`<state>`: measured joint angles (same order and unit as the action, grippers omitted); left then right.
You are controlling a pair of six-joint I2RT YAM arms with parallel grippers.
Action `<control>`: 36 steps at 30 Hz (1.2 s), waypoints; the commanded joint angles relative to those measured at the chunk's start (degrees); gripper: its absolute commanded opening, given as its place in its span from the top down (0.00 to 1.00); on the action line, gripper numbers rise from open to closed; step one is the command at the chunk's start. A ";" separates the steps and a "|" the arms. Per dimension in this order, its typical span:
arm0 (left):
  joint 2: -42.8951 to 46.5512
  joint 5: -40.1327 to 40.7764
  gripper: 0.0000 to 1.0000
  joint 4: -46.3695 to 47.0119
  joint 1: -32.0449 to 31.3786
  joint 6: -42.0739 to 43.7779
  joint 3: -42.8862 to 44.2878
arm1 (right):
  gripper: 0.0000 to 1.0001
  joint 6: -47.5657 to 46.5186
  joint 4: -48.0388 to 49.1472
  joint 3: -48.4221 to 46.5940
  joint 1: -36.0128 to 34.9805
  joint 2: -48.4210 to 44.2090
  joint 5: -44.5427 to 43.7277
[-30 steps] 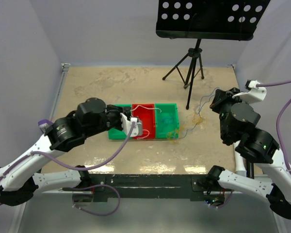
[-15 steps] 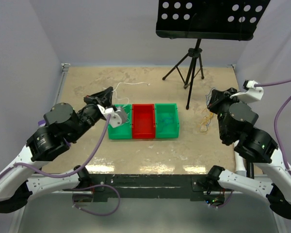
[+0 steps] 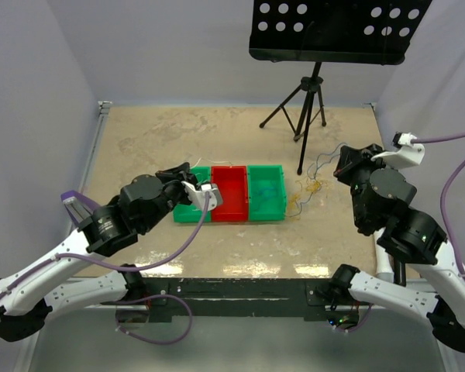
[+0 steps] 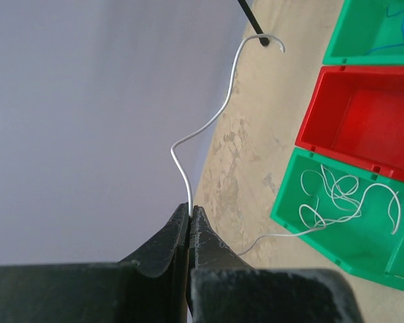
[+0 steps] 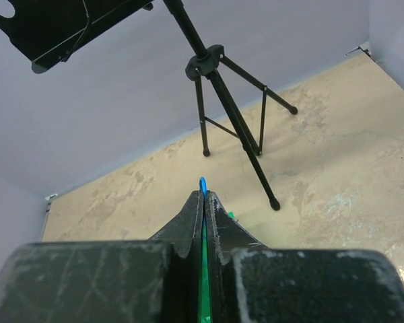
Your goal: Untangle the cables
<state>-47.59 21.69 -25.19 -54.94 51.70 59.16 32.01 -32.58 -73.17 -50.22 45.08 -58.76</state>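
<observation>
1. Left end effector (image 4: 190, 214) clenched on white cable (image 4: 212, 124); its tail coils in left green bin (image 4: 286, 190).
2. Right end effector (image 5: 203, 200) clenched on blue cable (image 5: 203, 183); orange cable (image 3: 298, 204) slack on bench (image 3: 163, 136), 3 o'clock of right green bin (image 3: 266, 190).
3. Cables look light, limp and snag-prone: pinch near an end, pull slowly.

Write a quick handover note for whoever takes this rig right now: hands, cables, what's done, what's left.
Left hand shut on the white cable; its loops lie in the left green bin, one end in the air.
Right hand shut on the blue cable, lifted right of the bins; blue strands also show in the right green bin.
Orange cable lies on the table by that bin, seemingly crossed with the blue.
Done: white separated. Left: part blue from orange; the red bin shows no cable.
</observation>
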 commanded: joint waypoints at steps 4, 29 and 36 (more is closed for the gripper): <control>-0.04 4.93 1.00 6.90 1.06 1.20 -0.71 | 1.00 0.68 0.50 0.83 0.12 -0.52 0.58; -14.35 -10.61 1.00 13.06 16.16 -10.55 -11.09 | 1.00 1.83 -1.88 -0.05 0.03 -2.80 1.02; -19.47 -25.71 1.00 11.03 26.27 -24.18 -7.56 | 1.00 1.92 -1.79 1.62 0.03 -3.24 1.20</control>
<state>-68.14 8.21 -15.55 -32.91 38.17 48.75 33.43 -34.76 -72.16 -50.22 42.26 -57.47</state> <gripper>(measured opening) 0.020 0.010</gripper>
